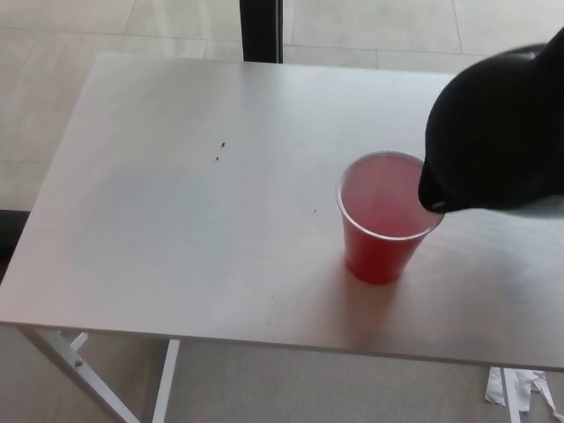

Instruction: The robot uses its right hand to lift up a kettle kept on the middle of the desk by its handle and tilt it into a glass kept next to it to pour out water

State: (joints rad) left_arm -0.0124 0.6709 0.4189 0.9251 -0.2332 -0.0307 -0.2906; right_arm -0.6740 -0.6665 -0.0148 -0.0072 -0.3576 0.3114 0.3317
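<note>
A black kettle (498, 132) is seen raised at the desk's right edge, tilted with its spout over the rim of a red plastic cup (385, 216), which is stood upright, its pale interior exposed.

a pale, whitish desk (176, 229) stands on a light tiled floor (53, 22), with thin white legs (75, 361) showing under its near left corner. a red cup (384, 220) stands upright on the top, toward the right and nearer the front edge than the back. a few tiny dark specks (220, 152) lie on the surface left of the cup, well apart from it. some white scraps (520, 388) lie on the floor below the right end.
</note>
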